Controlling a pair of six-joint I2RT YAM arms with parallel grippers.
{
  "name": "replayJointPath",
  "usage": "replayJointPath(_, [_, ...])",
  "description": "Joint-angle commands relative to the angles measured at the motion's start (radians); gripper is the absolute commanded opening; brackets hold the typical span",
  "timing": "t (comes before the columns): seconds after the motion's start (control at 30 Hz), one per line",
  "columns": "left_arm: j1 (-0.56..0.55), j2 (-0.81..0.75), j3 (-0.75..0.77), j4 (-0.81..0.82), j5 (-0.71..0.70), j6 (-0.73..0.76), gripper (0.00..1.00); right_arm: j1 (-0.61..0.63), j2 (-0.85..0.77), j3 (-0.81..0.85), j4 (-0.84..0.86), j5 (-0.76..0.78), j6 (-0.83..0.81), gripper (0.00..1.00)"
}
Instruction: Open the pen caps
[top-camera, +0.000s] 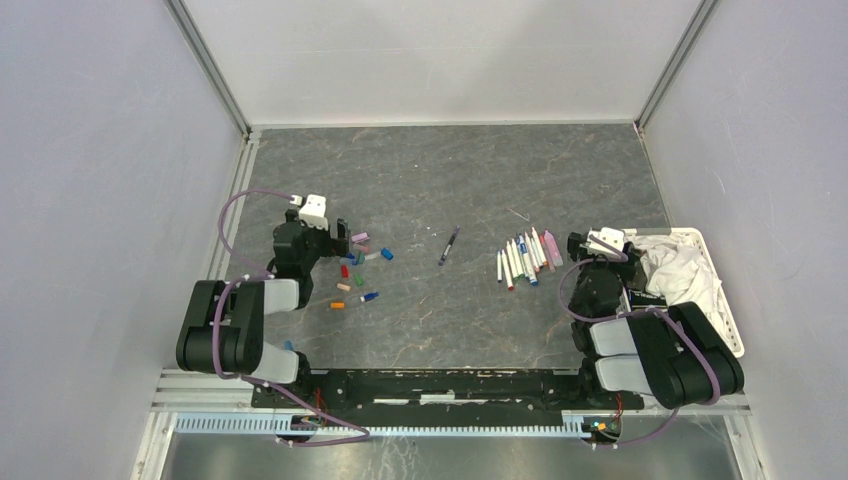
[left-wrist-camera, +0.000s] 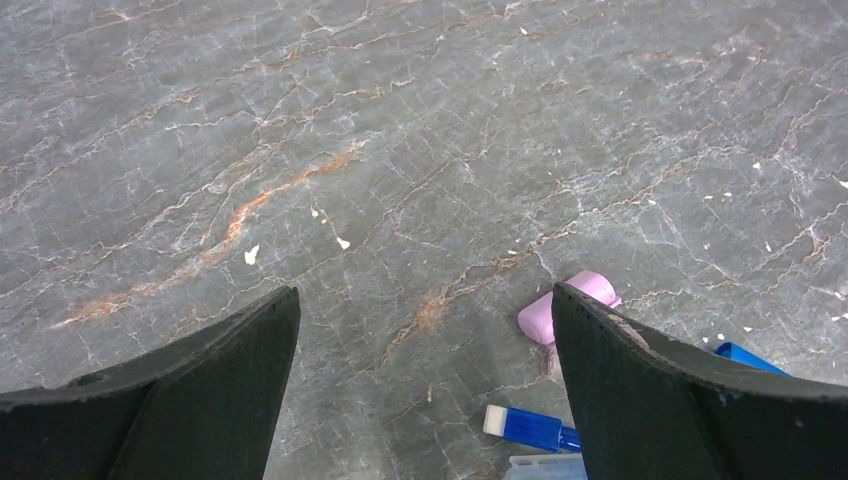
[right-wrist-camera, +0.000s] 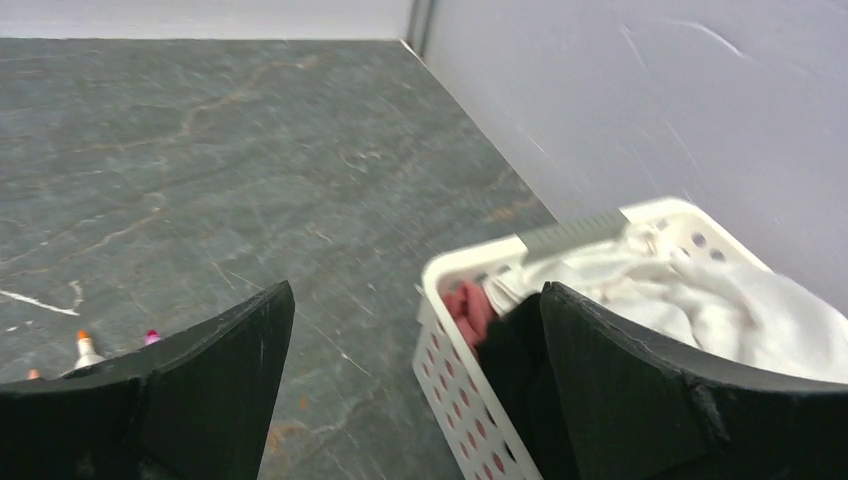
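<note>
Several small coloured pen caps (top-camera: 358, 266) lie scattered on the grey table just right of my left gripper (top-camera: 338, 232). That gripper is open and empty over bare table; its wrist view shows a pink cap (left-wrist-camera: 563, 305) and a blue cap (left-wrist-camera: 527, 425) by its right finger (left-wrist-camera: 640, 390). Several white-barrelled pens (top-camera: 524, 258) lie side by side left of my right gripper (top-camera: 580, 243), and one darker pen (top-camera: 448, 245) lies alone at mid-table. The right gripper (right-wrist-camera: 415, 330) is open and empty above the edge of the white basket; pen tips (right-wrist-camera: 85, 348) show at its left.
A white perforated basket (top-camera: 722, 290) holding white cloth (top-camera: 680, 268) stands at the right by the wall; in the right wrist view it (right-wrist-camera: 460, 345) also holds red and dark fabric. Pale walls enclose the table on three sides.
</note>
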Motion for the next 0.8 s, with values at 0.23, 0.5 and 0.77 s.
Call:
replayJointPath(0.23, [0.005, 0.074, -0.187, 0.502, -0.004, -0.045, 1.00, -0.002, 0.032, -0.223, 0.243, -0.195, -0.056, 0.98])
replayJointPath(0.5, [0.011, 0.078, -0.118, 0.382, -0.056, -0.074, 1.00, -0.098, 0.020, -0.111, -0.005, -0.234, 0.050, 0.98])
replayJointPath(0.77, [0.014, 0.075, -0.122, 0.389, -0.052, -0.077, 1.00, -0.099, 0.018, -0.114, 0.001, -0.233, 0.046, 0.98])
